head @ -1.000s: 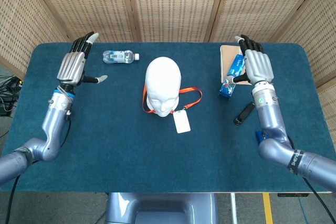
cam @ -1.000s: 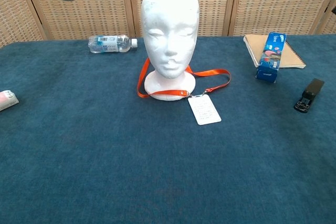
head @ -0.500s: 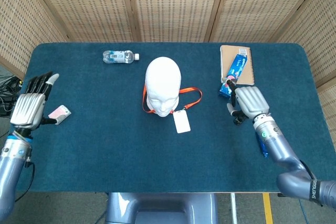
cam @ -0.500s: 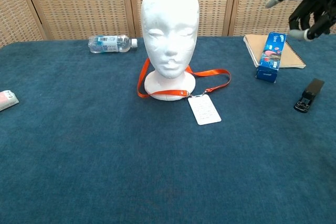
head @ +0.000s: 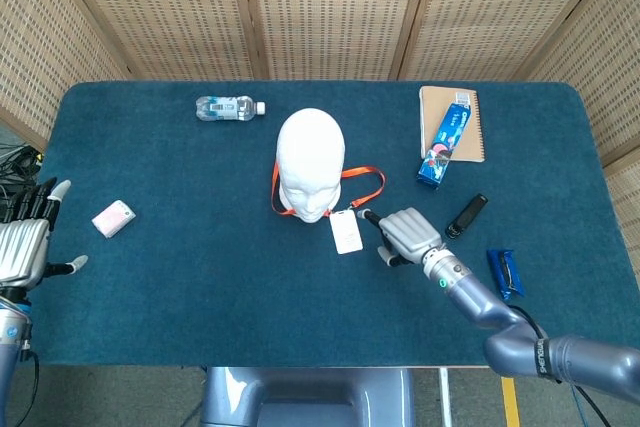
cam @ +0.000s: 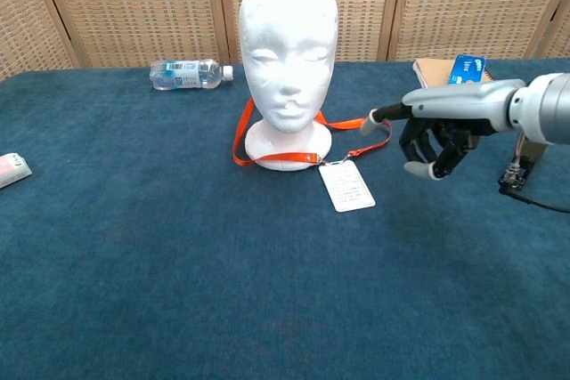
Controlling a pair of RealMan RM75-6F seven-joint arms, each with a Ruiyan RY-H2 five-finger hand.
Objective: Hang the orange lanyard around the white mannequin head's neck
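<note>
- Closing in: right hand [head: 405,235] has swung from far right of frame to just right of the badge card [head: 346,231], lower centre of head view. Chest view puts it at mid-right, one finger stretched toward the strap's right loop, rest of the fingers [cam: 434,150] curled loosely under. Holding nothing; not clenched.
- Left hand [head: 25,243] has pulled back to the lower-left edge of head view, fingers spread, empty. Not seen in chest view.
- Orange lanyard [cam: 356,124] hasn't moved across the frames: strap runs round the base of the white mannequin head [cam: 287,42] at centre, lying partly on the table [head: 200,287], right loop trailing out toward centre-right, card flat in front.
- So the strap looks to be round the neck already, more or less; whether it sits on the neck or just rings the base, can't tell.
- Judgement: right hand likely going for the loose loop or card to tidy/re-seat it. No contact yet – fingertip looks just short of the strap.
- Clutter well apart: water bottle [head: 229,106] upper left, pink packet [head: 112,218] at left, notebook [head: 452,123] w/ blue box [head: 444,144] upper right, black stapler [head: 466,215] & blue wrapper [head: 503,272] at right.
</note>
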